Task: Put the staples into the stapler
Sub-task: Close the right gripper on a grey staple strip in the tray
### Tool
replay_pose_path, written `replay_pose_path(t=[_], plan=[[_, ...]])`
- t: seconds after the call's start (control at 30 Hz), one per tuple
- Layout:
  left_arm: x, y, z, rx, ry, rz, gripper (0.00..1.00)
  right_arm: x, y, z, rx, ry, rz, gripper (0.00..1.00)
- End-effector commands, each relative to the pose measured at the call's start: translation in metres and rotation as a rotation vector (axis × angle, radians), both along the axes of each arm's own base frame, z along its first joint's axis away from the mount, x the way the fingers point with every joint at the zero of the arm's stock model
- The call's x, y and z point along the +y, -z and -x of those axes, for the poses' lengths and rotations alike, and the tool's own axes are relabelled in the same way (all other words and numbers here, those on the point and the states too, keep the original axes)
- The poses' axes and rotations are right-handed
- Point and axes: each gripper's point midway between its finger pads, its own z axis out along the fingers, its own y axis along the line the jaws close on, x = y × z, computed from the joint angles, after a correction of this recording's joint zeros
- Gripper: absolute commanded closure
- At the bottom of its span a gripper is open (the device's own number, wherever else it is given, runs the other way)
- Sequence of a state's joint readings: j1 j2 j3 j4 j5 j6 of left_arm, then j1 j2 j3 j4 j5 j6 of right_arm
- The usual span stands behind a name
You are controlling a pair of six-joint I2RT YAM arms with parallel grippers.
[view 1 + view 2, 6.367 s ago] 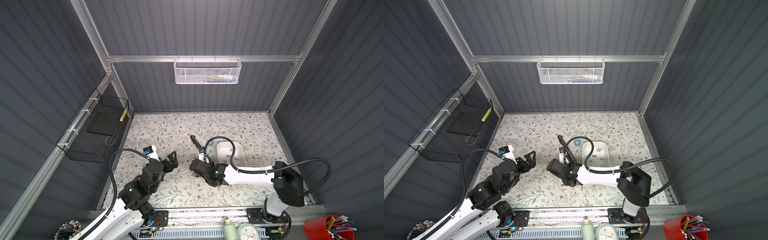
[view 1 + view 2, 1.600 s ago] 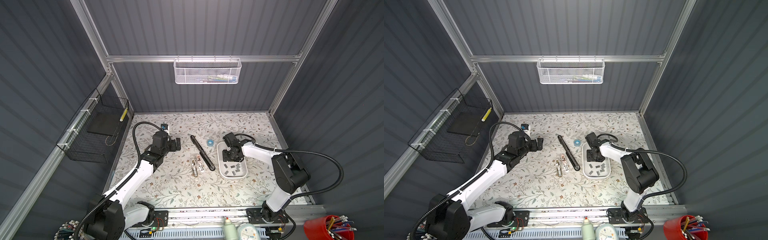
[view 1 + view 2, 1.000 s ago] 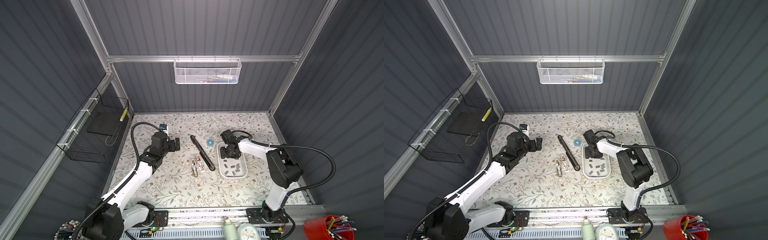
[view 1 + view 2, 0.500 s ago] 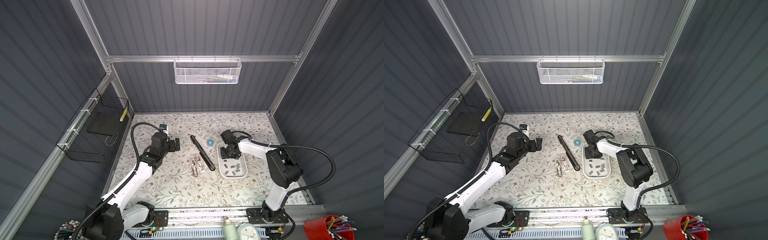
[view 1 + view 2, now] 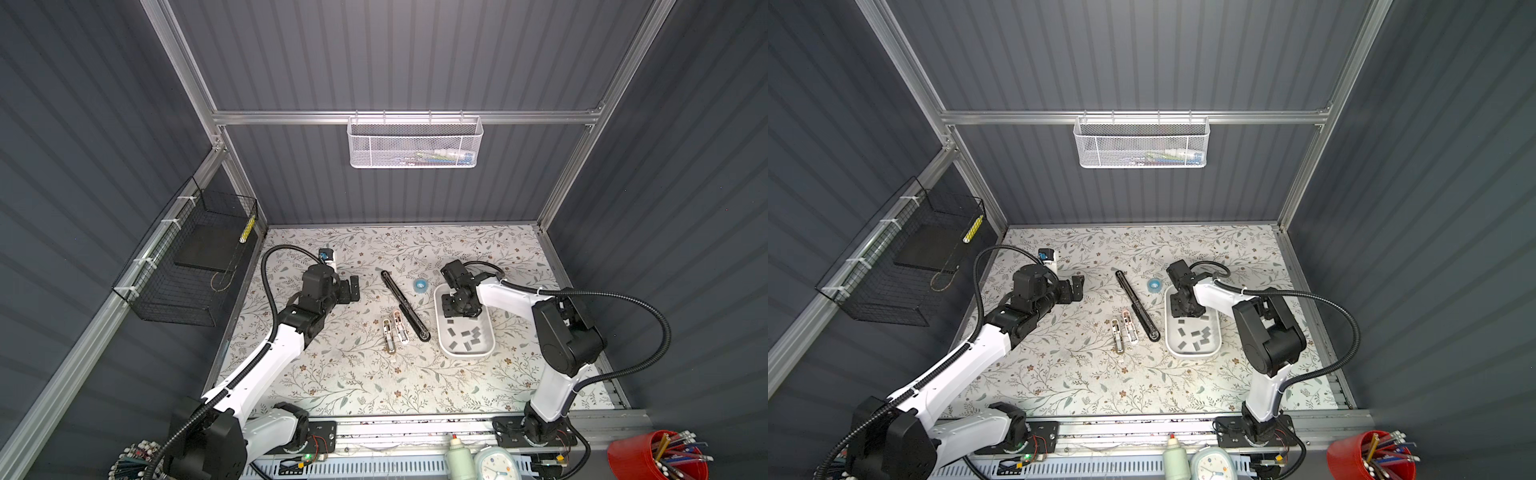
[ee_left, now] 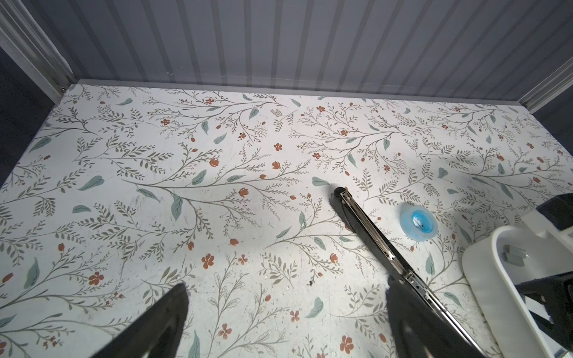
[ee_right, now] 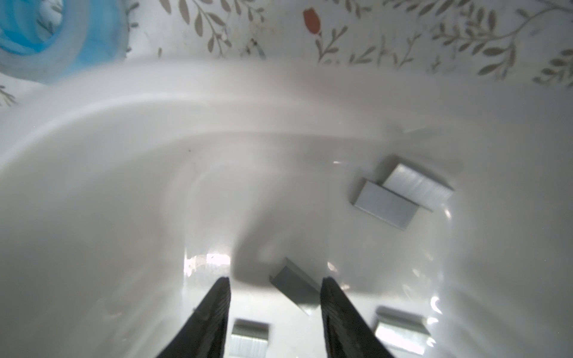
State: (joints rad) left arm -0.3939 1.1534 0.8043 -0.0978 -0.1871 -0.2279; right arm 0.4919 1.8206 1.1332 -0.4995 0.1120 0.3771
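Right claw (image 7: 276,279): you're down inside the white tray (image 5: 465,354), at its far end, with the fingers standing apart.
Strip in the gap: one staple strip (image 7: 294,288) sits tilted between them. It's up against one finger (image 7: 335,310) with clear daylight to the other, so nothing is clamped.
Staples (image 5: 467,336): the others lie loose on the tray floor, scattered toward the near end. Two overlap by the tray wall in the right wrist view.
Stapler (image 5: 405,305): black, opened out flat, lying diagonally on the bench (image 5: 353,386) just left of the tray, and nothing touches it.
Left claw (image 5: 351,289): you've got it spread wide and empty, hovering over the bench well left of the stapler.
Tape roll (image 5: 421,285): small and blue, by the tray's far corner, between stapler and tray.
Pale pieces (image 5: 389,334): two small white-and-metal parts side by side, just left of the stapler's near end. You can't tell what they are from here.
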Motion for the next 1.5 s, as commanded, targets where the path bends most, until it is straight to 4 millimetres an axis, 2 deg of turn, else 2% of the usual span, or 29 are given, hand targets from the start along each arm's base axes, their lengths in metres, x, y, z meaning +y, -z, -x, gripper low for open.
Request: replay_pose_path(t=[0.0, 0.5, 0.93, 1.2, 1.3, 1.47], plan=[[0.002, 0.000, 0.003, -0.003, -0.003, -0.011, 0.00, -0.004, 0.004, 0.004, 0.014, 0.006, 0.023, 0.49], [0.002, 0.001, 0.003, -0.002, -0.003, -0.012, 0.00, 0.003, 0.013, 0.013, 0.063, -0.010, -0.014, 0.50], [0.003, 0.000, 0.003, -0.005, -0.007, -0.013, 0.00, 0.020, 0.004, 0.023, 0.090, 0.006, -0.099, 0.56], [0.003, -0.001, 0.004, -0.007, -0.005, -0.012, 0.00, -0.009, -0.017, 0.006, -0.018, 0.030, 0.047, 0.49], [0.004, -0.003, 0.005, -0.015, -0.008, -0.011, 0.00, -0.013, -0.013, 0.003, -0.013, 0.040, 0.061, 0.46], [0.004, -0.002, 0.005, -0.015, -0.009, -0.012, 0.00, -0.008, 0.001, 0.003, 0.017, 0.025, 0.045, 0.41]])
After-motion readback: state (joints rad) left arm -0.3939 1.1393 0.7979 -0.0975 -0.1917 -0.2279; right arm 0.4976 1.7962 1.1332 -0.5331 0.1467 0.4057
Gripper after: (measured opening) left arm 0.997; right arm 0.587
